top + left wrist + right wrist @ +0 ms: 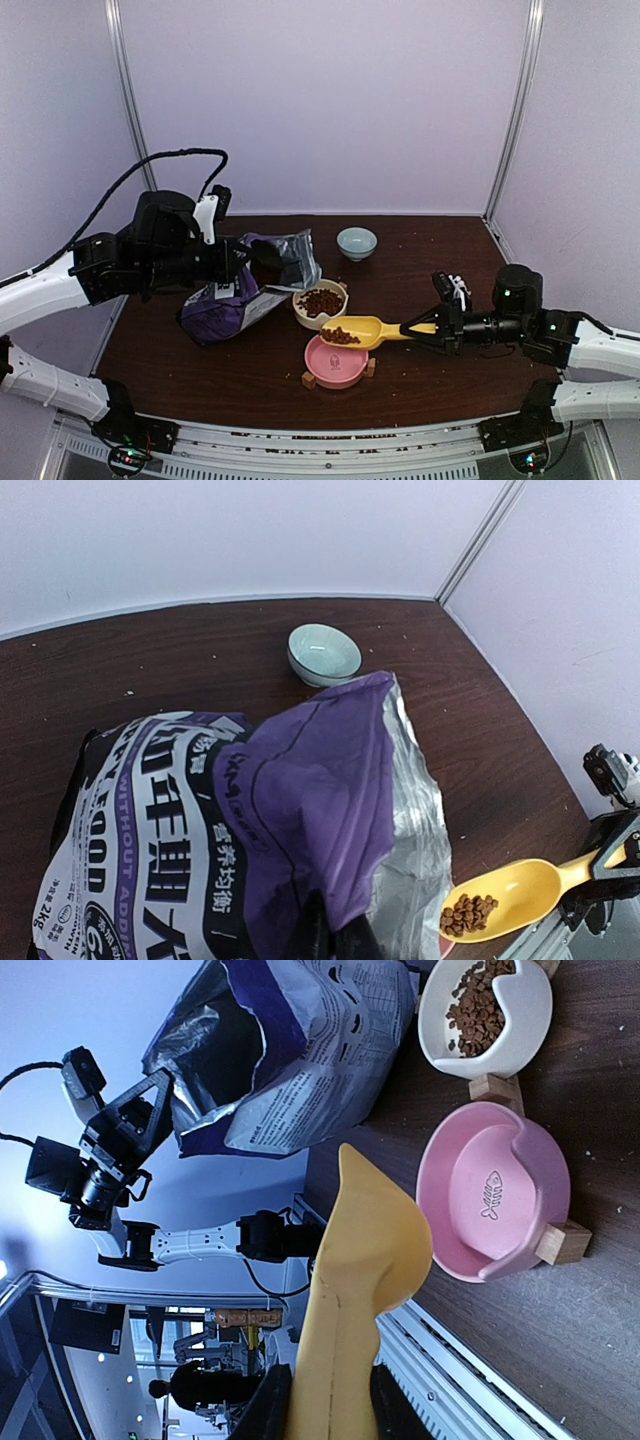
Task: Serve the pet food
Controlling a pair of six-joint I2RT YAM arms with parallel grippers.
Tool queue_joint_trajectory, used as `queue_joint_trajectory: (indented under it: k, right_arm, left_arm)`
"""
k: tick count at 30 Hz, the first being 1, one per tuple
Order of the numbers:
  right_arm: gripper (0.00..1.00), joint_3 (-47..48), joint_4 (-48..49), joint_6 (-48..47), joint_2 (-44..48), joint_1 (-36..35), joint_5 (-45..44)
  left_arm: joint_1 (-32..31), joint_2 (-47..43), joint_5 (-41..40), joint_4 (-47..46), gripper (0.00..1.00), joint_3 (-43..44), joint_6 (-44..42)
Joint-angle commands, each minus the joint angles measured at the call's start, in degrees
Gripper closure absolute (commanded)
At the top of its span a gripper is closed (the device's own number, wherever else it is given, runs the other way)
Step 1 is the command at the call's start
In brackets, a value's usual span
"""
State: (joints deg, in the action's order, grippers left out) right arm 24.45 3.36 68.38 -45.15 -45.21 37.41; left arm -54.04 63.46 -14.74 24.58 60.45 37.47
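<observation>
From above, we had the right fingers [440,340] clamped on the scoop [372,328] handle, with pet food [340,335] heaped in it above the pink bowl [335,383] rim. In the left wrist view, the left fingers [312,930] were pinched shut on the bag [300,800]. In the right wrist view the scoop sat level, so tipping it looked like our next move.

My scoop [375,327] is smooth yellow plastic; the kibble [468,913] looks dry and matt. The bag [300,810] is glossy and foil-lined, the table [450,380] dark wood.

table [450,300]: dark brown | bag [225,305] | white bowl [299,305] | pink bowl [335,370] | green bowl [356,242]
</observation>
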Motion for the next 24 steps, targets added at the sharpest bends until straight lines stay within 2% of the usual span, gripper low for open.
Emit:
queue_joint_trajectory:
  k: [1,10,24]
  right_arm:
    - [0.88,0.2,-3.5,-3.5,1.6,0.4,-1.6]
    - [0.88,6.7,-18.7,-12.2,0.9,0.5,-5.1]
    - [0.88,14.8,-28.4,-15.9,-2.8,0.5,-7.3]
  left_arm:
    - [0.7,-0.8,-1.4,-2.3,1.00,0.5,0.4]
    - [0.7,-1.6,0.6,-4.3,1.00,0.1,-2.0]
    - [0.7,-4.7,0.9,-4.8,1.00,-2.3,-4.6]
